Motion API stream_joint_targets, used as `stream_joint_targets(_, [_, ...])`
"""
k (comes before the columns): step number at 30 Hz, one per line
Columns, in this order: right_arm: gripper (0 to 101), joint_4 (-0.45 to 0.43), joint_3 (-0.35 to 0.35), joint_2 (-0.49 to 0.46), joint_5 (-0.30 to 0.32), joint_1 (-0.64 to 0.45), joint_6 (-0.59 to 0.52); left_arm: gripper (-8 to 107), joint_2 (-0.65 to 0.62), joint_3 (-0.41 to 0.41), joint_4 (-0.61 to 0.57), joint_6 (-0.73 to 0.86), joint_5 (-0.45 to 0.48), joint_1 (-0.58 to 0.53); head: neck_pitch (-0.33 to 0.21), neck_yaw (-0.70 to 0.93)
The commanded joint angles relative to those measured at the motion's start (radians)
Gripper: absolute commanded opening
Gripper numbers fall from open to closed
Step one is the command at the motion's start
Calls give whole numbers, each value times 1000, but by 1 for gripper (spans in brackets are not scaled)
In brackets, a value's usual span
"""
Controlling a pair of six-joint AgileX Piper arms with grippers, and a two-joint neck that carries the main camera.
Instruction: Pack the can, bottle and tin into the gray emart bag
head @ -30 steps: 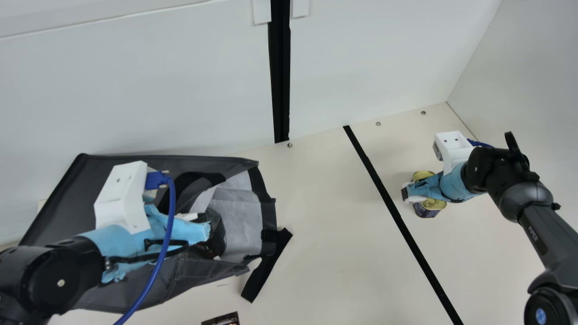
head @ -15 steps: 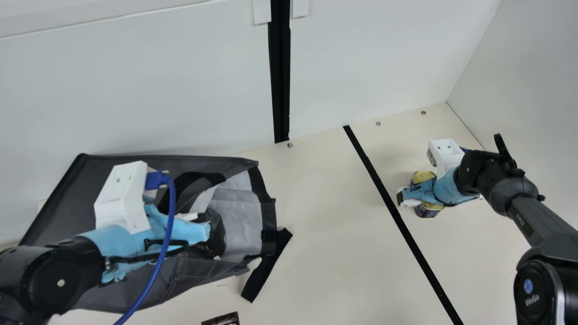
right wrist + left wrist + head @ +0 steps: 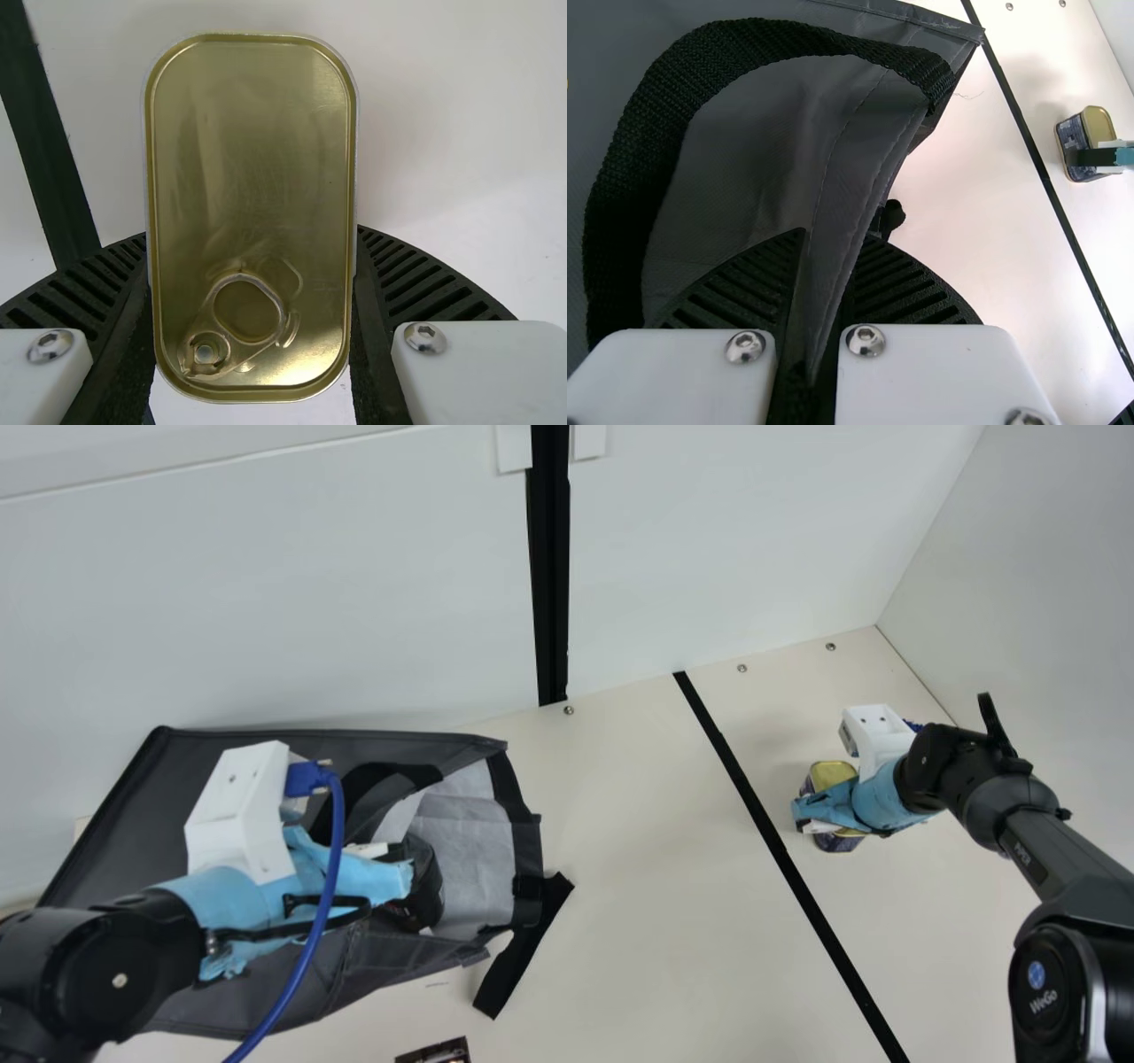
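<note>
Right claw [image 3: 252, 237] is clamped across the gold-lidded tin [image 3: 252, 159] on the table [image 3: 656, 912], and lifting could let it slip or tilt if the grip catches only its smooth upper edge

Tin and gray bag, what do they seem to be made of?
The tin looks like glossy gold metal, going by its bright reflections and ring pull. The bag seems a matte woven or coated fabric, given its stitched seams and soft folds.
</note>
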Motion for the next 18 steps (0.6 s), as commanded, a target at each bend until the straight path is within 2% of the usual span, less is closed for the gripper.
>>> stream_joint_targets(1, [0, 6, -2, -10, 0, 0, -4, 10, 0, 0, 0, 0, 0, 0, -23, -1])
stream_joint_targets(18, [0, 6, 26, -118, 14, 39, -8, 10, 0, 0, 0, 0, 0, 0, -23, -1])
